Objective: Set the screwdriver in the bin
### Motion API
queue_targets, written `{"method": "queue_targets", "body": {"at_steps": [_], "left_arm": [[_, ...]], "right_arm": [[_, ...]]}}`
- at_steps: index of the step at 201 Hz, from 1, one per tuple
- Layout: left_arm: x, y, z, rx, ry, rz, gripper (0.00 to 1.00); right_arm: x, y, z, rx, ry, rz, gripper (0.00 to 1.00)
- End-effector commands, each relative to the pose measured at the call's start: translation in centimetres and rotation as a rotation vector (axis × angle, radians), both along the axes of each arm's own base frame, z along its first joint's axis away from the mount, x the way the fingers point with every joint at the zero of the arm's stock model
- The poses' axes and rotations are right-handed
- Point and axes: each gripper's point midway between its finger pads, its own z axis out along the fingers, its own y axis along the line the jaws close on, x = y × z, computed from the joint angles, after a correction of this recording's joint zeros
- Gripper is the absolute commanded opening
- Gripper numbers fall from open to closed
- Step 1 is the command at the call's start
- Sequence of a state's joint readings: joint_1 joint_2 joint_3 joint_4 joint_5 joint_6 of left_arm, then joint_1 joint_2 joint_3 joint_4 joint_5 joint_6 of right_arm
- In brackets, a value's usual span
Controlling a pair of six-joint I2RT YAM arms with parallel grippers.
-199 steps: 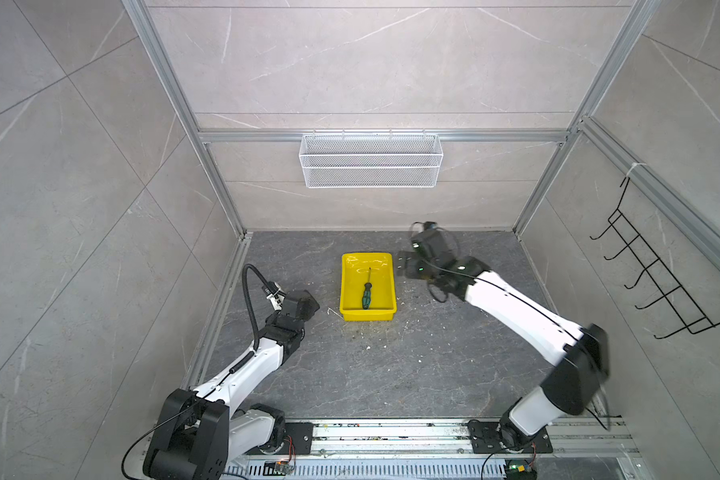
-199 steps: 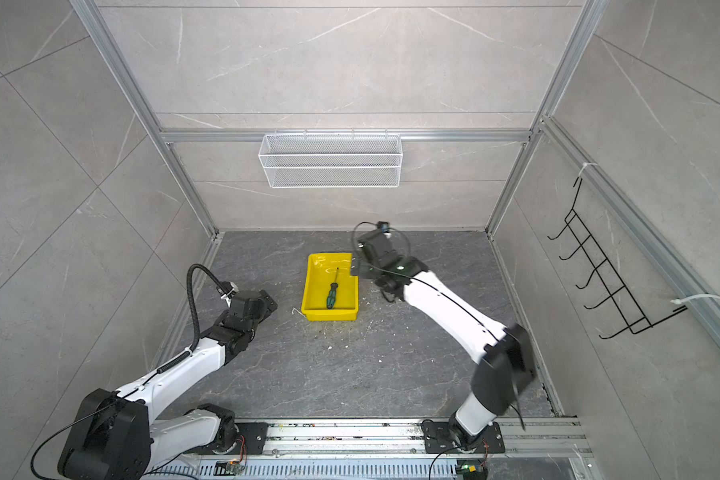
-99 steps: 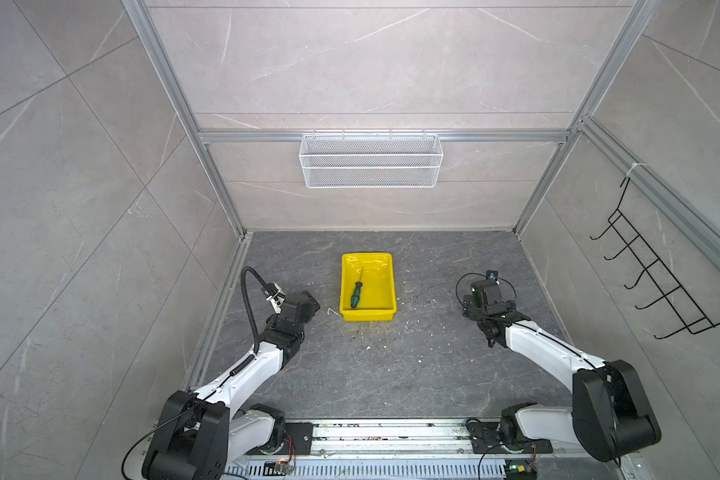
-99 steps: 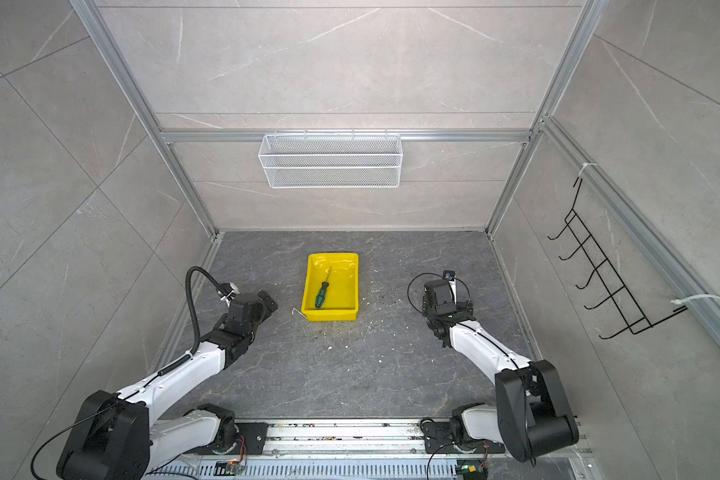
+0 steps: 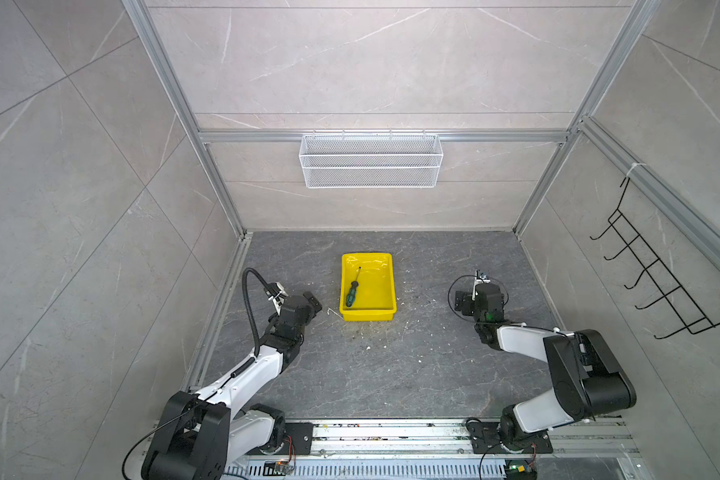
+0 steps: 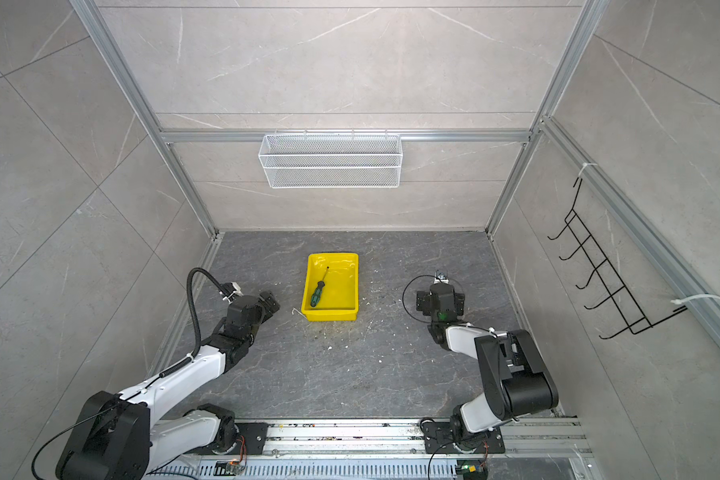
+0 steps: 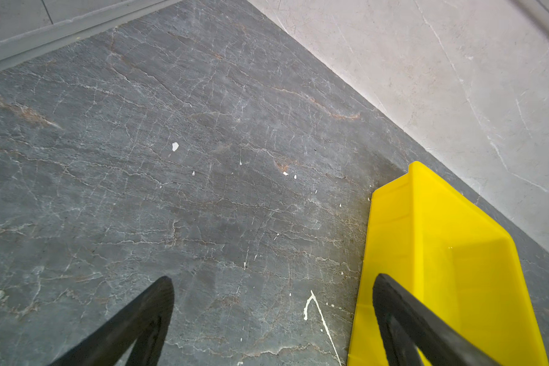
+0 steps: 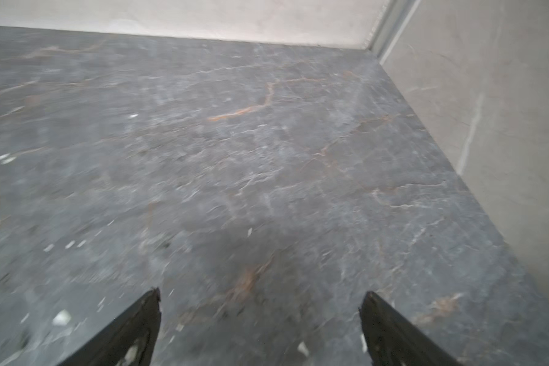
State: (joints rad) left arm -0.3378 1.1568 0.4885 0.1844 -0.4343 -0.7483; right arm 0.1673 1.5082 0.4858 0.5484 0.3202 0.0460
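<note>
Job done, arm home: nearest the camera, toward the right edge of the worktop [image 5: 391,374], the right gripper [image 8: 261,293] sits drawn back and low. A second ago it was stretched across to the far right corner of the bin [image 5: 368,316], and it is now well apart from it. Its claw stands spread wide with nothing between the fingers; the wrist view shows only bare stone, smeared by motion. Near the left edge, the left gripper [image 7: 273,279] has not stirred, its claw likewise spread and empty. One finger overlaps the bin's side in the wrist view, though both top views show it close by and not touching. Farther in, midway between the side edges and nearer the far edge, the yellow bin holds the screwdriver [image 5: 353,289]. It lies flat on the bin floor, green handle toward the near left corner, thin shaft angled toward the far wall. It has slid leftward from where it lay a second ago and appears to be still rocking. With the tool inside and both claws clear, the task looks complete. On the far wall the white wire basket [image 5: 371,160] hangs empty
</note>
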Motion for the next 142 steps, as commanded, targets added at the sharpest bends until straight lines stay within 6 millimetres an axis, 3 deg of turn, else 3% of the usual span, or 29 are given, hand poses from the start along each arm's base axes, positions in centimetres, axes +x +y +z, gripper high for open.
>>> {"method": "queue_targets", "body": {"at_steps": [1, 12, 22, 60, 80, 114, 127, 142], "left_arm": [[0.9, -0.6, 1.9, 0.004, -0.035, -0.026, 1.00], [0.8, -0.6, 2.1, 0.003, -0.040, -0.028, 1.00], [0.8, -0.6, 2.5, 0.002, -0.055, -0.031, 1.00], [0.7, -1.6, 3.4, -0.008, -0.077, -0.097, 1.00], [1.0, -2.4, 4.7, 0.037, -0.119, -0.168, 1.00], [1.3, -3.2, 5.2, 0.137, -0.132, -0.257, 1.00], [1.1, -2.5, 6.1, 0.176, -0.136, -0.239, 1.00], [0.5, -0.2, 7.2, 0.246, -0.103, -0.135, 1.00]], "right_arm": [[0.0, 0.3, 2.2, 0.030, -0.157, 0.042, 1.00], [-0.4, 0.8, 1.6, 0.031, -0.168, 0.080, 1.00], [-0.2, 1.1, 2.2, 0.020, -0.234, 0.103, 1.00], [-0.3, 1.2, 1.9, 0.025, -0.197, 0.105, 0.99], [-0.3, 1.4, 1.9, 0.029, -0.199, 0.111, 0.99], [-0.3, 1.4, 1.8, 0.031, -0.193, 0.114, 0.99], [-0.2, 1.4, 1.8, 0.038, -0.190, 0.116, 0.99], [-0.2, 1.3, 1.8, 0.039, -0.187, 0.118, 0.99]]}}
